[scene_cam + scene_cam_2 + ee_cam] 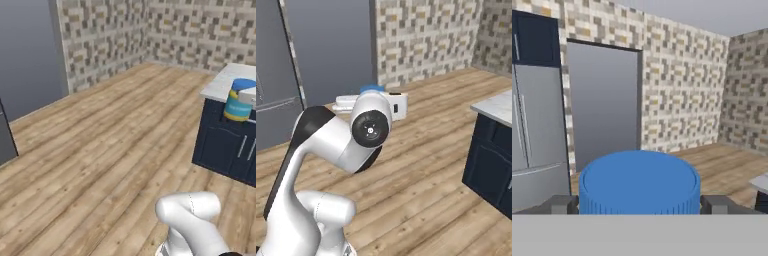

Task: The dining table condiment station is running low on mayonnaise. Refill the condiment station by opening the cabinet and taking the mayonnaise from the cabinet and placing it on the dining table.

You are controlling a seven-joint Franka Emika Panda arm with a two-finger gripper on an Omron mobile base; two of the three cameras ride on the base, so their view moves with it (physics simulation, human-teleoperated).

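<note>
Mayonnaise (pixel 639 182) clamped between pincer (pixel 639 204) fingers (pixel 562 204); held above wood floor (pixel 100 150).

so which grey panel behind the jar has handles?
The left grey panel, below the navy cabinet: two vertical handles near its edge. The middle grey panel is plain.

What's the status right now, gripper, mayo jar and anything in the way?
Gripper shut on the mayonnaise, blue lid between the fingers. Jar held in the air beside the marble-topped dining table, not yet set down. Nothing seen blocking the way.

Mayonnaise (pixel 639 182) between tool (pixel 639 204) fingers, left of dining table (pixel 220 85).
</note>
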